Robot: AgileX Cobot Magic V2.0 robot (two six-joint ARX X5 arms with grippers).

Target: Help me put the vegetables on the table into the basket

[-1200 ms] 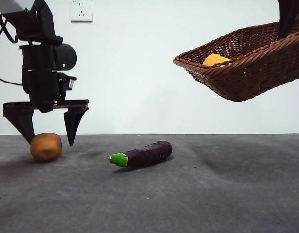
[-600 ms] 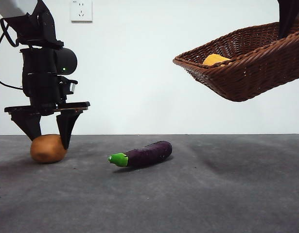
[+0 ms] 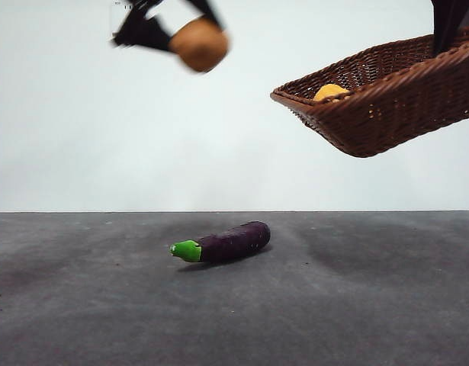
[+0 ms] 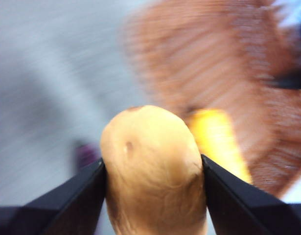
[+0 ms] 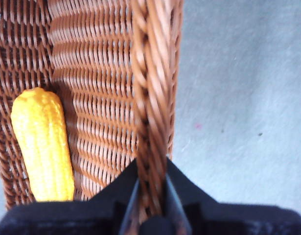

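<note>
My left gripper (image 3: 184,34) is high at the top left of the front view, shut on the round brown potato (image 3: 199,43), which fills the space between its jaws in the left wrist view (image 4: 152,171). The wicker basket (image 3: 387,107) hangs tilted in the air at the upper right, with my right gripper (image 5: 151,196) shut on its braided rim (image 5: 152,98). The yellow corn cob (image 5: 42,144) lies inside the basket (image 3: 331,92). The purple eggplant (image 3: 228,242) with a green stem lies on the dark grey table (image 3: 356,305), near the middle.
A white wall stands behind the table. The blurred left wrist view shows the basket (image 4: 228,73) and the corn (image 4: 219,139) beyond the potato.
My left gripper closed on the potato at the table's left, then lifted it fast, up and to the right, toward the basket. The basket and eggplant stayed put.
</note>
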